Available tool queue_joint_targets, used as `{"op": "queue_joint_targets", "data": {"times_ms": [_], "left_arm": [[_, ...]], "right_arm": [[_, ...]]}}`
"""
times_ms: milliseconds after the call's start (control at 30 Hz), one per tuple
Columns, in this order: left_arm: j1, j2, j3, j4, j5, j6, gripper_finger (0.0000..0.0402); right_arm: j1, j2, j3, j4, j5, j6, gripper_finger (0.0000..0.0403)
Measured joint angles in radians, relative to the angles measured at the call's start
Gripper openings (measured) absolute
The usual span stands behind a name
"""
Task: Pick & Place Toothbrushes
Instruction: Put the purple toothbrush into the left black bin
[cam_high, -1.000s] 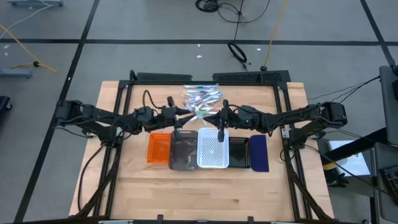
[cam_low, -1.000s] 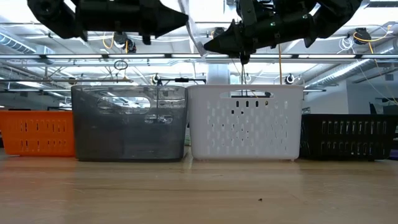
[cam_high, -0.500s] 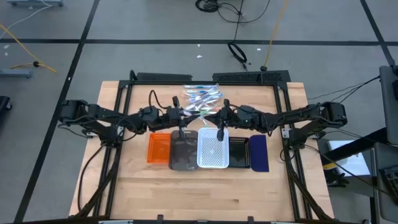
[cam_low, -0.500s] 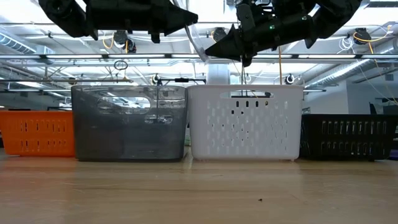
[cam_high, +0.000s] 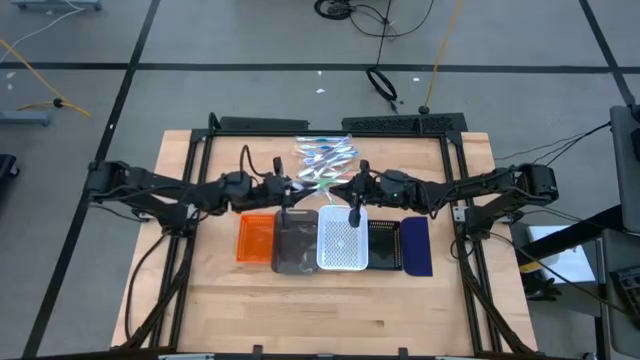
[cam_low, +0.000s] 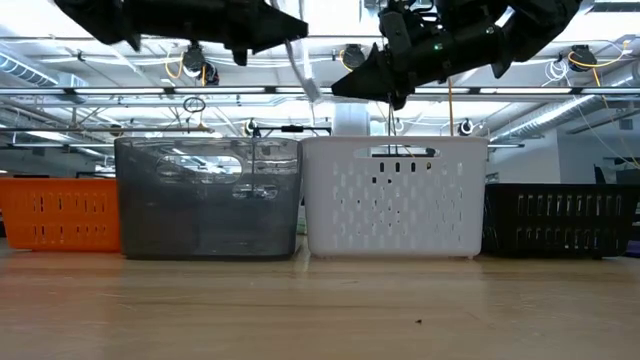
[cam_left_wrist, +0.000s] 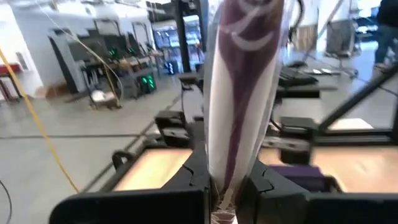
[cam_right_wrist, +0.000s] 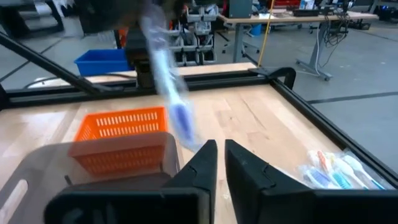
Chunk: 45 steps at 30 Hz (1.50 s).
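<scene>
From above, the left gripper (cam_high: 291, 190) hangs by the grey tray (cam_high: 295, 243), toothbrush pile (cam_high: 325, 153) behind. Left wrist: fingers pinch a wrapped toothbrush (cam_left_wrist: 242, 93). Right gripper (cam_right_wrist: 214, 163) looks nearly shut, probably empty. I'd centre over the tray before dropping.

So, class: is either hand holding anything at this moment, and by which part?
The left hand grips a wrapped toothbrush by one end, the rest sticking out past the fingers. The right hand holds nothing, its fingers nearly together above the white tray.
</scene>
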Motion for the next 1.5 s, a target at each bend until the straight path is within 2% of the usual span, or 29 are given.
{"op": "queue_joint_targets", "data": {"times_ms": [133,300,533,933,1200,1367,1500], "left_arm": [[-0.05,-0.069,0.0,-0.167,-0.001,-0.007,0.0019],[-0.135,-0.079,0.0,-0.298,-0.024,0.073,0.0019],[-0.227,-0.042,-0.001,-0.397,-0.197,0.127,0.0019],[-0.263,0.108,0.003,-0.419,-0.28,0.182,0.0019],[-0.278,0.218,0.137,-0.665,-0.342,0.166,0.0019],[-0.278,0.296,0.199,-0.736,-0.342,0.179,0.0022],[-0.278,0.312,0.21,-0.749,-0.343,0.186,0.0049]], "right_arm": [[0.0,0.0,0.0,-0.01,0.0,-0.007,0.0051],[0.0,0.0,0.0,-0.01,0.0,-0.008,0.0066],[0.0,0.0,0.0,-0.014,0.0,-0.008,0.0065],[0.0,0.0,0.0,-0.014,0.0,-0.02,0.0064],[-0.001,0.0,0.0,-0.019,0.0,-0.028,0.0063],[-0.001,0.0,0.0,-0.019,0.0,-0.028,0.0063],[0.0,0.0,0.0,-0.027,0.0,-0.027,0.0063]]}}
